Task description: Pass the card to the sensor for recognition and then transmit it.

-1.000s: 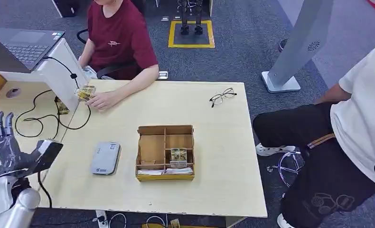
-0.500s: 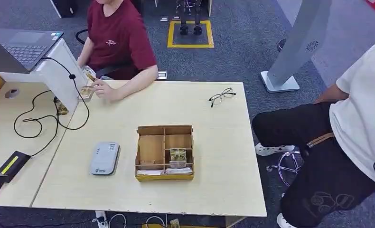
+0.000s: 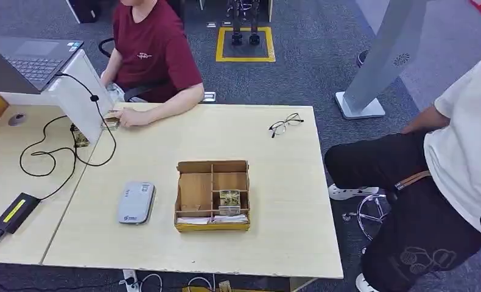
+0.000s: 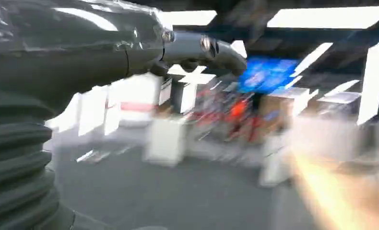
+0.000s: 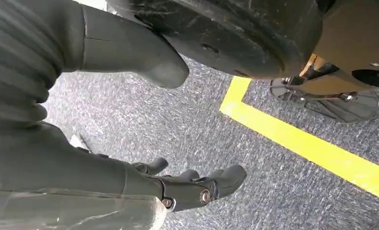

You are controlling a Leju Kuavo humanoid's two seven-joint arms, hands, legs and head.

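One patterned card (image 3: 229,198) stands in the wooden tray (image 3: 195,191); grey sensor (image 3: 135,202) beside.

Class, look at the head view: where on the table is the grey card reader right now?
The grey card reader lies flat on the light wooden table, near its front edge, just left of the wooden compartment tray.

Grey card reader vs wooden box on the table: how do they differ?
The card reader is a closed grey slab with rounded corners; the wooden box is an open tray split into compartments. The reader is smaller and lies flat, while the box has raised walls and holds cards. The reader sits nearer the table's left edge, the box near its middle. Both rest on the table, apart.
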